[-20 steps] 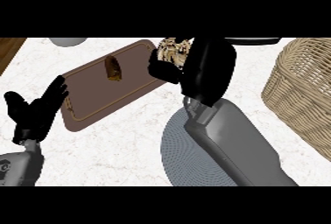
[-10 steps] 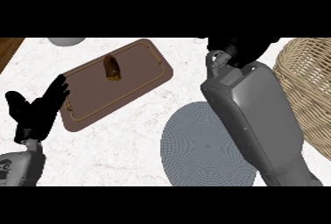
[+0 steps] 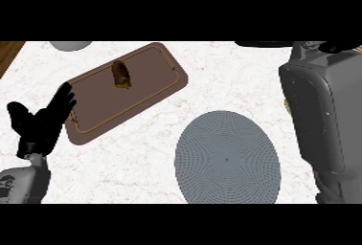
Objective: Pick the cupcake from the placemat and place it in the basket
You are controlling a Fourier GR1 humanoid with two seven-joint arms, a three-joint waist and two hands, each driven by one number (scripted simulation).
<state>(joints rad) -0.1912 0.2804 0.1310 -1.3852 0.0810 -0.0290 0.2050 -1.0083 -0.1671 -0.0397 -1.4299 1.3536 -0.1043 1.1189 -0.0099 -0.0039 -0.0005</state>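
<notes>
— Where is the left hand [image 3: 39, 125]?

— It is at the left side, over the counter [image 3: 233, 76]. It rests there with its fingers straight and spread, pointing up. It holds nothing. Its fingertips reach just over the edge of the placemat [image 3: 152, 91].

— And the right hand [image 3: 344, 47]?

— Only a little black bit of it shows at the top right corner, past the end of the big grey right forearm [image 3: 325, 119]. I cannot tell if it is open or closed, or if it has hold of anything.

— Where is the cupcake?

— I cannot see it, so I cannot tell where it is.

— What is on the placemat?

— A brown bit of food [image 3: 121, 75] lies on it, near the far end. The mat is brown and sits at a slant.

— What else is there?

— A round grey plate [image 3: 226, 158] lies on the counter, between the placemat and the right forearm. A pale grey round thing [image 3: 69, 45] peeks in at the top.
</notes>
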